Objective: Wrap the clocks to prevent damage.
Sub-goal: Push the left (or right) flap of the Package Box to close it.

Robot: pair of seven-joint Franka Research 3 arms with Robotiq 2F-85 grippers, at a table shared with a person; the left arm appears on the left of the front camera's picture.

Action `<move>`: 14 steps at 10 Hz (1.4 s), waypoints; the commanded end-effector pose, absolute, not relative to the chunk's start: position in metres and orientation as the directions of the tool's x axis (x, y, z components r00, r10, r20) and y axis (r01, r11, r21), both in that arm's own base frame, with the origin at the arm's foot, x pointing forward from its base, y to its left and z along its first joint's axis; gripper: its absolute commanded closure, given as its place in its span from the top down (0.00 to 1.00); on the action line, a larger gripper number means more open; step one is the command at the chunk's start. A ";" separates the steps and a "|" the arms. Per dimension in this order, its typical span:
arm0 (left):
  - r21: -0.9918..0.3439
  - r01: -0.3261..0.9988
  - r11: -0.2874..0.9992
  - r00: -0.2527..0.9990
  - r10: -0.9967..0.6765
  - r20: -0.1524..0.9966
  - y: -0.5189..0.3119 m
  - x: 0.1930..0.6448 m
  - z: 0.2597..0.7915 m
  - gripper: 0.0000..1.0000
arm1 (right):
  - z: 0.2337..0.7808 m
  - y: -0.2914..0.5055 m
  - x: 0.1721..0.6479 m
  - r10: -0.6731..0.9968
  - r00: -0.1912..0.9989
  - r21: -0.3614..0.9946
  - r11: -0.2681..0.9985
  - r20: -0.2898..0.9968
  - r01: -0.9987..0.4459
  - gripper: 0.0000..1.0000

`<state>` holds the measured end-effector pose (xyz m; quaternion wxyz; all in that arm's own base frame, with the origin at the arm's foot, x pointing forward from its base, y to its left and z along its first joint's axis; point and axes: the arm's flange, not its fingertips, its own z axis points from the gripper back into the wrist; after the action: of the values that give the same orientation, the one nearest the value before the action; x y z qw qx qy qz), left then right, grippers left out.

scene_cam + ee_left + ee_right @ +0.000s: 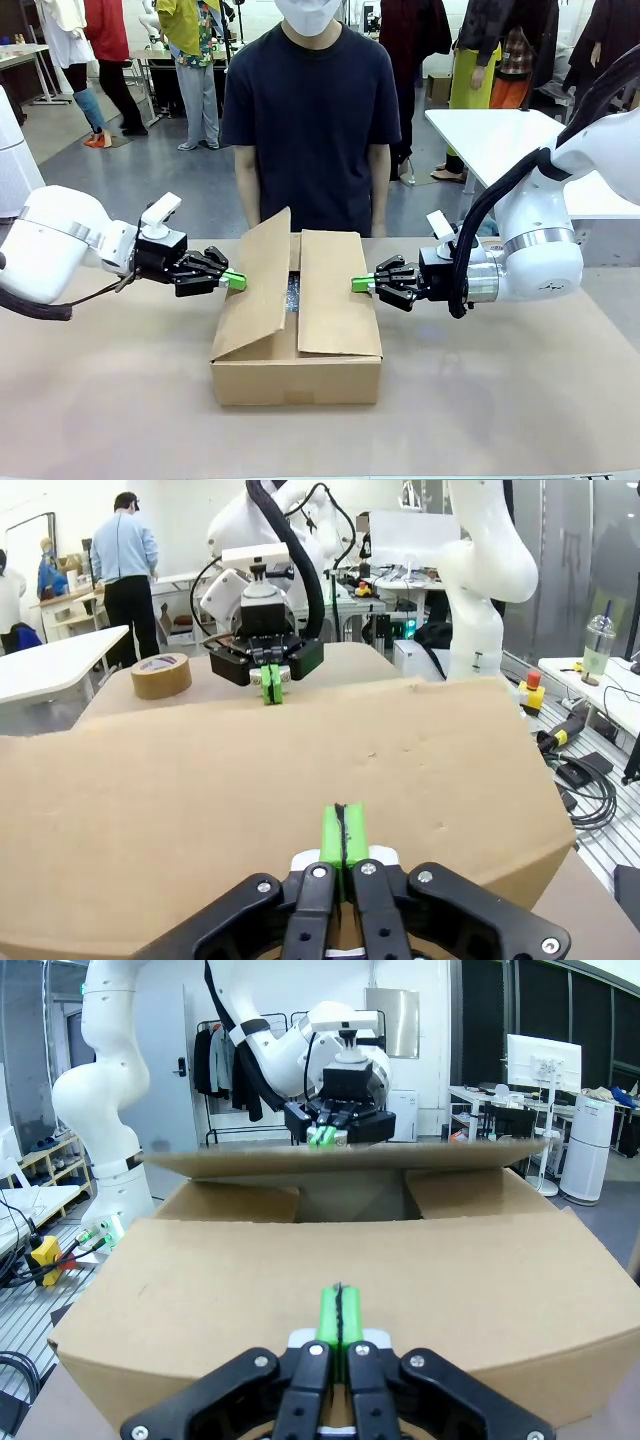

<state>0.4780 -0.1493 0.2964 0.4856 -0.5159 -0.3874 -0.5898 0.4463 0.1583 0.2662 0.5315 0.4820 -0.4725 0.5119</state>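
A cardboard box (pixel 300 350) stands mid-table. Its left flap (pixel 258 285) leans up at an angle, and its right flap (pixel 335 295) lies almost flat. My left gripper (pixel 236 280) is shut, its green tips against the left flap's outer face (pixel 300 790). My right gripper (pixel 360 284) is shut too, with its tips at the right flap's edge (pixel 340 1260). Each wrist view shows its own shut fingertips (pixel 342 835) (pixel 340 1315) against cardboard. A sliver of bubble wrap (pixel 292 292) shows in the gap between the flaps. The rest of the clocks is hidden inside.
A person (pixel 310 110) stands at the table's far side right behind the box, arms down. A brown tape roll (pixel 161 675) lies on the table beyond the box. A white table (pixel 500 135) stands at the back right.
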 end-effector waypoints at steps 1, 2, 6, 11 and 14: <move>-0.003 0.979 -0.205 -0.042 -0.215 0.976 -0.154 0.482 0.285 0.00 | 0.263 0.160 0.444 0.089 0.035 0.033 0.020 0.995 -0.999 0.01; 0.017 0.982 -0.187 -0.062 -0.241 0.968 -0.152 0.483 0.281 0.00 | 0.263 0.160 0.444 0.089 0.035 0.033 0.020 0.995 -0.999 0.01; 0.002 0.979 -0.202 -0.068 -0.320 0.945 -0.150 0.482 0.276 0.00 | 0.263 0.160 0.444 0.089 0.035 0.033 0.020 0.995 -0.999 0.01; -0.018 0.981 -0.193 -0.029 -0.238 0.971 -0.149 0.484 0.288 0.00 | 0.263 0.160 0.444 0.089 0.035 0.033 0.020 0.995 -0.999 0.01; -0.018 0.981 -0.193 -0.029 -0.238 0.971 -0.149 0.484 0.288 0.00 | 0.263 0.160 0.444 0.089 0.035 0.033 0.020 0.995 -0.999 0.01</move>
<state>0.4839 -0.1499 0.2907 0.5007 -0.4824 -0.3856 -0.6065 0.4462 0.1586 0.2663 0.5308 0.4826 -0.4726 0.5118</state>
